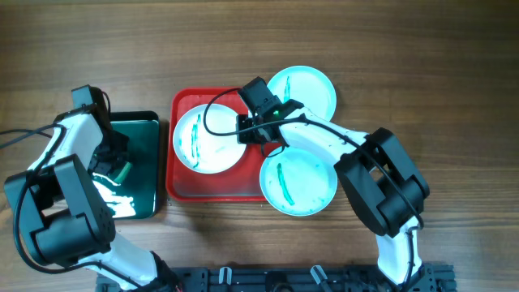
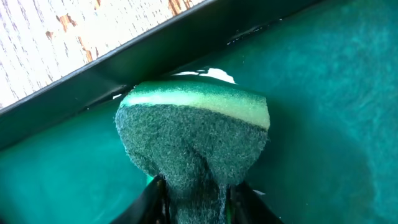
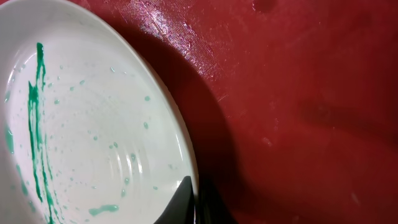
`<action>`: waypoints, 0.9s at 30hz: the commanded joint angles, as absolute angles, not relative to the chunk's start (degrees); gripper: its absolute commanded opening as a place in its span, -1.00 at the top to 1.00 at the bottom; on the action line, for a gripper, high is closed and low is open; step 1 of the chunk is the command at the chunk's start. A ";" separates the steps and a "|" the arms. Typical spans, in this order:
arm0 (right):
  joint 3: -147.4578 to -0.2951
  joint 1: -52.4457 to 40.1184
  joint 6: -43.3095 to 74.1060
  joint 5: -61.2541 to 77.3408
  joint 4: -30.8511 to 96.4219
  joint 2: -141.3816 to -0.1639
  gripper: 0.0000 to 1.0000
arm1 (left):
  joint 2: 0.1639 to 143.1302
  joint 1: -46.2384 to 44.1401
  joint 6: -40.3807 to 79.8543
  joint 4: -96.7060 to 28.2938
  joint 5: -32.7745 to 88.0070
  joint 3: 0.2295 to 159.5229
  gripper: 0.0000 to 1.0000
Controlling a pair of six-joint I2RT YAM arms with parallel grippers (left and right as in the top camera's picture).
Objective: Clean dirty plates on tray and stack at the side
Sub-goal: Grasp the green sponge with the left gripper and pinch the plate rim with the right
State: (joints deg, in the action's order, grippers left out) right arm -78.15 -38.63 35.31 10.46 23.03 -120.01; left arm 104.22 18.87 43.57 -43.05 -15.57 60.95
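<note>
I count three plates (image 1: 209,139) (image 1: 302,91) (image 1: 298,182), one red tray (image 1: 219,185) and one black tray (image 1: 143,150) on the bench (image 1: 454,65). I count one green sponge (image 2: 193,137), located at the black tray near the left edge.

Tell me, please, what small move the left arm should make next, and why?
Probably lift the sponge out of the black tray and carry it towards the plate on the red tray. The left jaws pinch the sponge in the green liquid, and the right jaws grip that streaked plate's rim, seemingly steadying it.
</note>
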 commanded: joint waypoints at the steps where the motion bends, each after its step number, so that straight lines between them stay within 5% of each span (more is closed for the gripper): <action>1: -78.28 -39.03 34.65 10.44 23.18 -122.48 0.89 | 105.86 19.40 42.41 -42.89 -14.83 60.31 0.90; 9: -78.43 -39.00 34.44 11.20 23.49 -121.97 0.91 | 102.24 19.40 35.20 -45.04 -9.04 63.68 0.92; 17: -78.43 -37.87 26.70 16.51 24.73 -119.77 0.92 | 87.77 18.26 16.36 -49.12 10.83 69.67 0.92; 27: -78.43 -35.62 25.43 20.32 25.58 -119.77 0.91 | 92.84 -3.25 9.39 -48.88 10.11 69.34 0.92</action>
State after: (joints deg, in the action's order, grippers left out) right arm -78.15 -36.51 26.44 18.22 25.63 -120.01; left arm 88.01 1.08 12.40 -49.04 11.88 68.97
